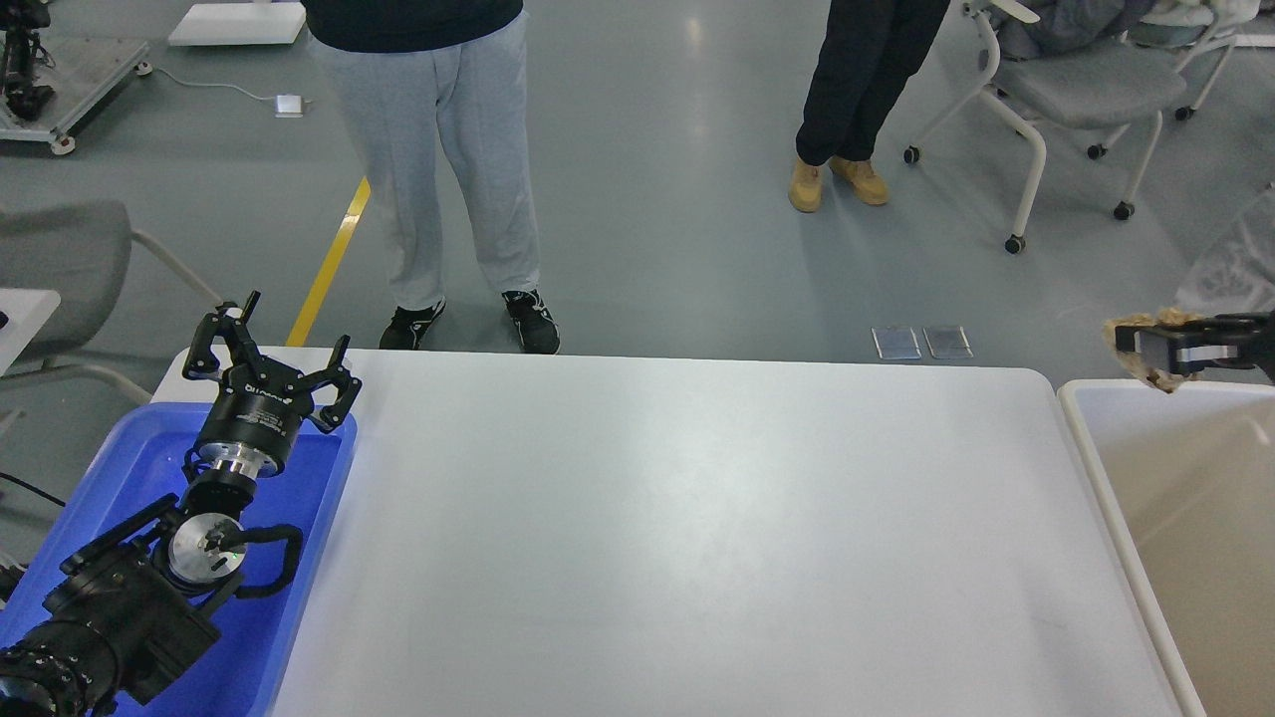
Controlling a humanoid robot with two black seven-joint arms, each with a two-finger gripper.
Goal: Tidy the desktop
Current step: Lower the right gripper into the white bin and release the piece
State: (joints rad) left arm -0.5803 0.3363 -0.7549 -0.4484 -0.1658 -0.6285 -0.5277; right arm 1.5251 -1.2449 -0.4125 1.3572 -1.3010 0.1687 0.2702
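Head view of a table-tidying task near its close. The right gripper (1146, 351), entering from the right edge, is clamped on a small tan, ragged-edged scrap (1160, 378) and holds it above the far corner of the beige-white bin (1081, 438), which stands just beside the right end of the table. The step in hand appears to be the drop into the bin; done well, the gripper would be carried further inward over the bin's open interior before the jaws part, since the scrap now hangs close to the rim and a light, irregular piece could catch on the edge or drift to the floor. The release should be low and clean, with the jaws opened fully so nothing clings to the pads. The left gripper (267, 344) hovers over the far end of the blue tray (329, 498) at the table's left side, its fingers spread apart and holding nothing. The desktop (697, 528) fills the centre of the view, between tray and bin: a broad, smooth white surface with rounded corners, faintly glossy under overhead light, bearing only slight smudges and no loose objects in sight. Beyond its far edge stand two people (438, 169), of whom only the legs show, and a wheeled chair (1066, 95) on the grey floor.
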